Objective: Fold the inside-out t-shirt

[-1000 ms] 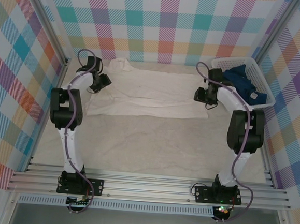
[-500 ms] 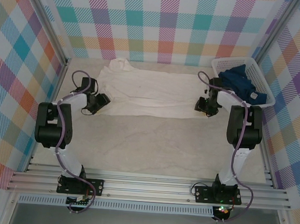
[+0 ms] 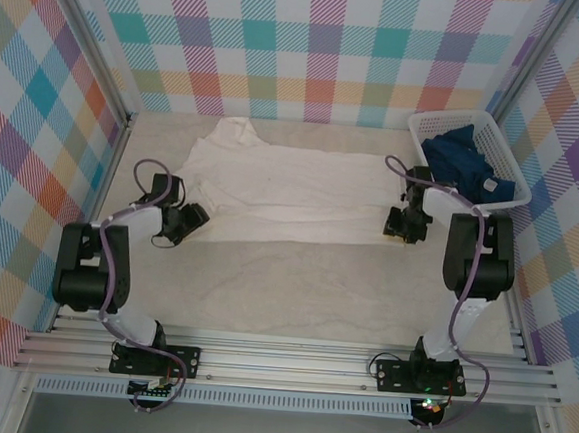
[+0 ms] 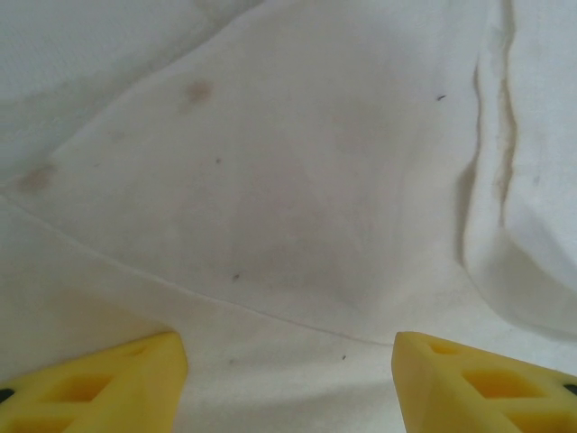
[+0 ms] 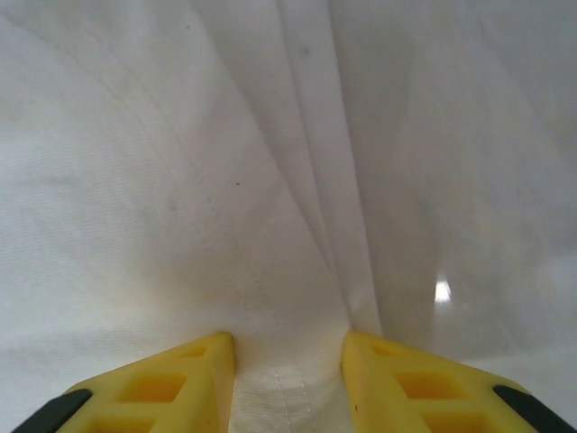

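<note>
The inside-out t-shirt [image 3: 292,182] is plain white and lies spread flat across the back half of the table, its long side running left to right. My left gripper [image 3: 187,221] sits low at the shirt's near left corner. In the left wrist view its yellow fingertips [image 4: 117,383] stand wide apart, open, above flat cloth [image 4: 297,180] of that shirt. My right gripper [image 3: 406,224] is at the shirt's near right corner. There its fingertips [image 5: 171,388] press on a stitched hem [image 5: 288,388], and pleats of cloth fan out from the gap.
A white plastic basket [image 3: 448,116] stands at the back right with a dark blue garment [image 3: 463,155] in it, just behind the right arm. Checked walls close the table on three sides. Bare table surface [image 3: 293,297] stretches between the shirt and the arm bases.
Both grippers have come towards the near edge, and the shirt's near edge has come with them. The shirt lies about as wide and creased as before. The right jaws have narrowed.
</note>
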Action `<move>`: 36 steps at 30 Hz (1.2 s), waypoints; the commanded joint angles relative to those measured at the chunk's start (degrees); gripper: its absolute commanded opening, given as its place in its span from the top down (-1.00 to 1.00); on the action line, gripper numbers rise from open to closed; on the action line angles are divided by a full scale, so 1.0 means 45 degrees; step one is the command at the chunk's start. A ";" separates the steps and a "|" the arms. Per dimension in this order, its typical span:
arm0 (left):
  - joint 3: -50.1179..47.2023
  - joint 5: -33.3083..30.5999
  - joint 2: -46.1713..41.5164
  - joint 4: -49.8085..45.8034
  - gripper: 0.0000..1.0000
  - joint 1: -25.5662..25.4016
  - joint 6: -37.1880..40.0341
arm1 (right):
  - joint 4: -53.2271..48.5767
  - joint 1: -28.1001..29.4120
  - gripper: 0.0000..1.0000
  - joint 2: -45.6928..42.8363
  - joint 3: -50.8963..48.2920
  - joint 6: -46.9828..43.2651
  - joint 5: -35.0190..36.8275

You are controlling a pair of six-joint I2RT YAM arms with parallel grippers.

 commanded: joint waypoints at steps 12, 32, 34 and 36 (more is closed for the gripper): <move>0.0098 -0.0432 -0.2366 -0.1750 -0.29 -0.3064 -0.0384 | 0.0777 0.1125 0.16 -0.4400 -0.1990 -0.0017 0.0163; 0.3420 0.0180 0.1879 -0.0470 0.75 -0.3311 0.0412 | 0.1250 0.1247 0.18 -0.3517 -0.2090 0.0118 -0.0780; 0.4006 0.0042 0.2164 -0.0983 0.84 -0.3389 0.0769 | 0.1254 0.1242 0.18 -0.3457 -0.2047 0.0108 -0.0791; 0.4573 0.0032 0.2540 -0.1147 0.89 -0.3471 0.1066 | 0.1256 0.1242 0.18 -0.3383 -0.2009 0.0089 -0.0781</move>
